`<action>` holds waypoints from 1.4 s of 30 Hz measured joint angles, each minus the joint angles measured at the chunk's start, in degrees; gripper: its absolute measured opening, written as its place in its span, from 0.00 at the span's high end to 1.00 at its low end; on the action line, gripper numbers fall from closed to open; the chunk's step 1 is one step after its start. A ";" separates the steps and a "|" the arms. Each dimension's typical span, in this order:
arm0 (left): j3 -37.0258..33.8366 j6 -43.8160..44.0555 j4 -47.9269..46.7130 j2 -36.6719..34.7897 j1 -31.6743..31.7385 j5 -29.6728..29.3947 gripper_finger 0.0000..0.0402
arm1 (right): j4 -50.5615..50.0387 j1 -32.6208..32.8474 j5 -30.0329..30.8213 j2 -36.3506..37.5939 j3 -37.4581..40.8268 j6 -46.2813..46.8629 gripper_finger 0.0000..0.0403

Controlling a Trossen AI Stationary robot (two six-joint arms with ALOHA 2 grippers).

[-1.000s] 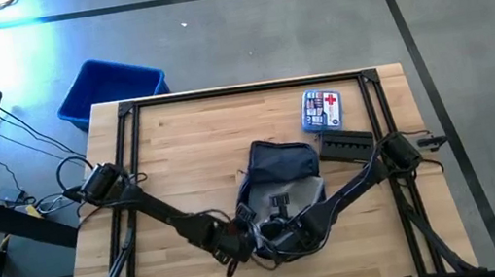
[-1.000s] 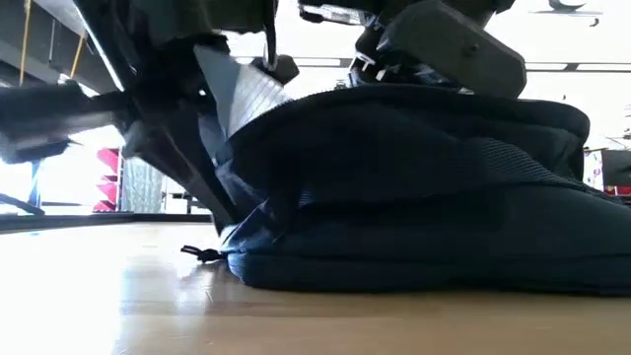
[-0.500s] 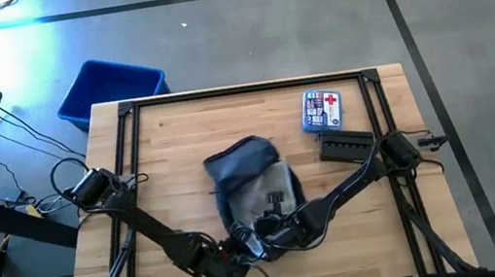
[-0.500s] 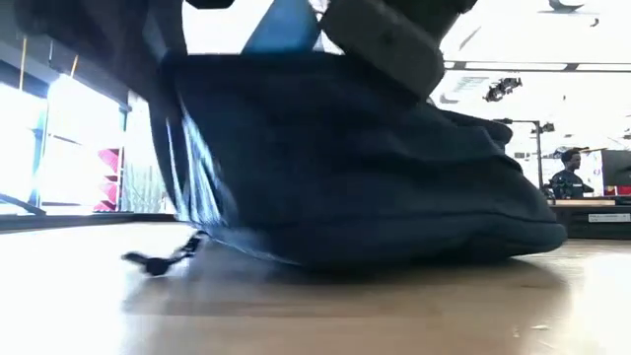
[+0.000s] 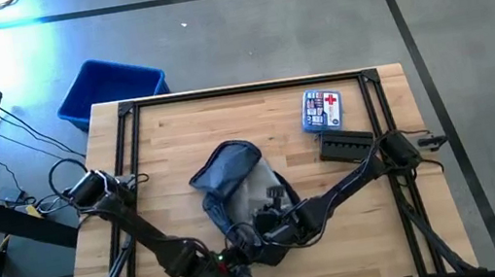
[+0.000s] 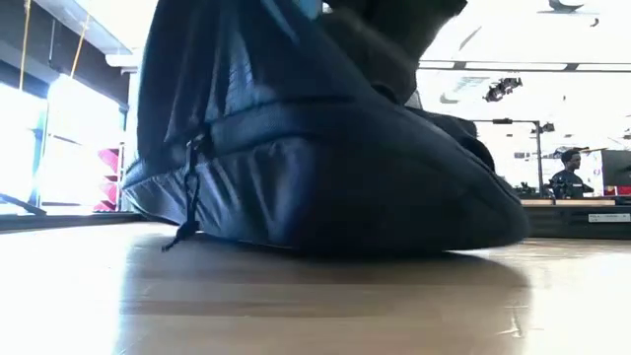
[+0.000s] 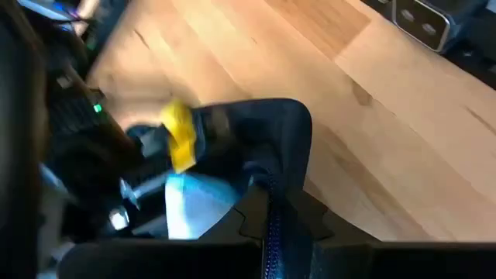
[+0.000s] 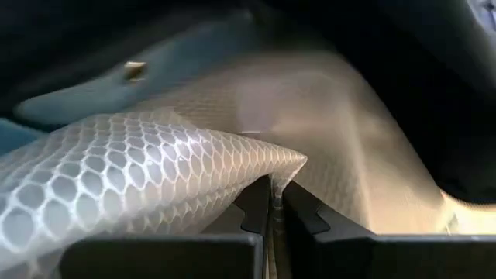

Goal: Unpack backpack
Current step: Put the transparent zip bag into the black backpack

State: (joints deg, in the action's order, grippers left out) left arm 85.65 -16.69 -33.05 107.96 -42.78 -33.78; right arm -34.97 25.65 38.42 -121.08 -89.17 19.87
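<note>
The dark navy backpack (image 5: 234,182) lies bunched on the wooden table (image 5: 169,140), with pale mesh lining (image 5: 261,195) showing at its open near end. In the low view the backpack (image 6: 325,168) rears up on the left, and a zipper pull (image 6: 187,197) dangles there. My left gripper (image 5: 231,261) is at the bag's near edge, shut on its rim (image 7: 271,213). My right gripper (image 5: 271,231) reaches into the opening from the right, shut on the mesh (image 8: 271,194). My left gripper pinches the zipper-lined rim of the backpack's opening (image 7: 273,190) between its two fingers, slanting down from the near left. The navy fabric arches up from the fingers, lifted off the table. My right gripper pinches a pointed fold of the white mesh lining (image 8: 285,164) inside the bag, slanting down from the right. The mesh is drawn up into a peak at the fingers.
A clear pouch with a red cross (image 5: 322,110) and a flat black case (image 5: 345,146) lie at the far right. A blue bin (image 5: 112,88) stands on the floor beyond the far left corner. Something yellow (image 7: 180,143) shows by the bag's opening.
My left gripper has pulled toward the table's near left corner and risen, holding the bag's rim. The backpack has been drawn along: its far end has swung left, it has bunched narrower, and its left side now stands taller in the low view.
</note>
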 joint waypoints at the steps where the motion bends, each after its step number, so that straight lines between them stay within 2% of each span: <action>1: 0.00 -0.80 0.70 0.00 -0.68 -0.90 1.00 | -1.09 -0.20 0.01 0.00 -0.01 1.06 1.00; 5: 0.00 -1.76 1.61 -0.11 -2.95 -3.77 1.00 | -2.85 -0.63 -0.53 0.00 -0.11 2.98 1.00; 9: 0.12 -0.12 0.78 -0.35 -3.28 -5.26 1.00 | 2.98 -0.24 -3.28 -0.08 0.04 -3.31 1.00; 12: 0.17 -0.10 0.76 -0.37 -3.32 -5.21 1.00 | 9.01 0.13 -8.99 -0.13 0.07 -9.08 1.00; 16: 0.17 -0.26 0.70 -0.37 -3.35 -4.94 1.00 | 12.99 0.29 -20.16 -0.13 0.06 -15.42 1.00; 18: 0.20 0.01 0.60 -0.37 -3.37 -4.57 1.00 | 13.62 0.22 -20.74 -0.13 0.07 -15.65 1.00; 21: 0.18 0.44 0.19 -0.37 -3.32 -4.32 1.00 | 14.69 0.01 -17.68 -0.13 0.05 -14.75 0.99; 25: 0.17 1.68 -1.11 -0.37 -3.37 -4.28 1.00 | 16.21 -0.65 -18.06 -0.13 0.07 -15.91 0.89; 31: 0.17 5.08 -5.23 -0.37 -3.91 -4.25 1.00 | 17.52 -0.59 -22.97 -0.13 0.07 -14.51 0.66; 37: 0.17 7.99 -8.23 -0.37 -5.19 -4.33 1.00 | 17.60 0.46 -27.08 1.45 0.04 -18.57 0.45; 42: 0.17 11.42 -12.01 -0.37 -5.71 -4.24 1.00 | 15.71 2.15 -26.35 4.33 0.04 -18.76 0.36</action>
State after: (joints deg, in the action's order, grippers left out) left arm 85.82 -5.27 -45.06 107.59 -48.49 -38.02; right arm -19.26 27.80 12.07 -116.75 -89.12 1.11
